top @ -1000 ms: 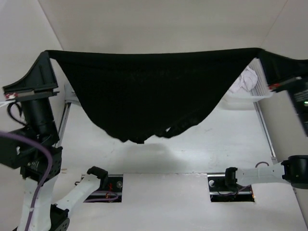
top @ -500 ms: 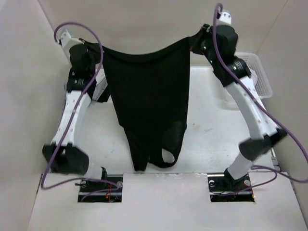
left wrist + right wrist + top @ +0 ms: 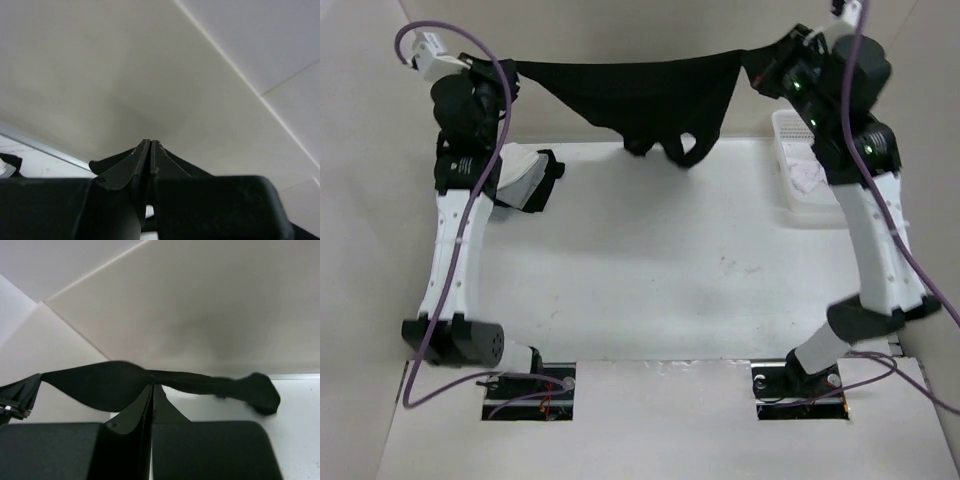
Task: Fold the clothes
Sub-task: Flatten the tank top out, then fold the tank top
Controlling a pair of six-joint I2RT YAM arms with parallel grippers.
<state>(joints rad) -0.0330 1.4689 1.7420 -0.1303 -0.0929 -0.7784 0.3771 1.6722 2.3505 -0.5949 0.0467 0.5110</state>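
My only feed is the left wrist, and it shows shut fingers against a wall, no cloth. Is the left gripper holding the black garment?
Observer: Yes. In the top view the garment hangs by one end from the left gripper.
Operator: Who has the other end?
Observer: The right gripper is shut on it. The cloth spans between the two grippers and sags in the middle.
Operator: What lies below it?
Observer: A pile of clothes lies on the table, left of the sagging part.
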